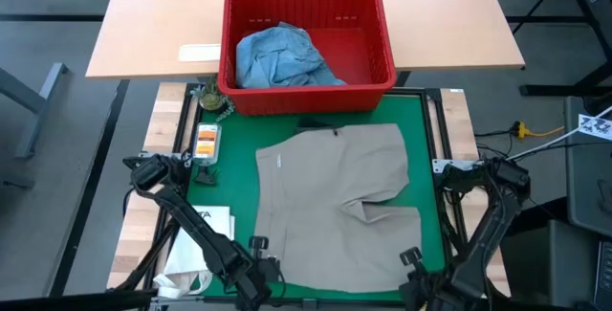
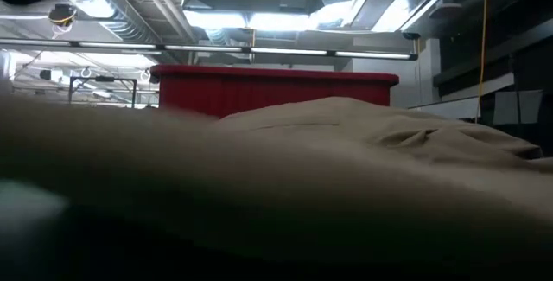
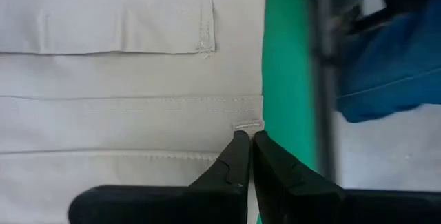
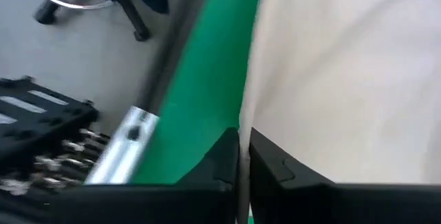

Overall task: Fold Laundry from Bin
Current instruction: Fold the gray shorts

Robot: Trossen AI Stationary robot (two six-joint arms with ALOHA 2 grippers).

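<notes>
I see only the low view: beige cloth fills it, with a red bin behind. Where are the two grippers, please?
Observer: Both are at the near edge of the khaki garment. The left gripper is at its near left corner, the right gripper at its near right corner.
Operator: Are the jaws closed on the cloth?
Observer: Yes. The left wrist view shows the left jaws pinched together on the hem corner; the right wrist view shows the right jaws shut on the cloth's edge beside the green mat.
Operator: Is the bin empty?
Observer: No, a light blue garment lies inside the bin.
</notes>
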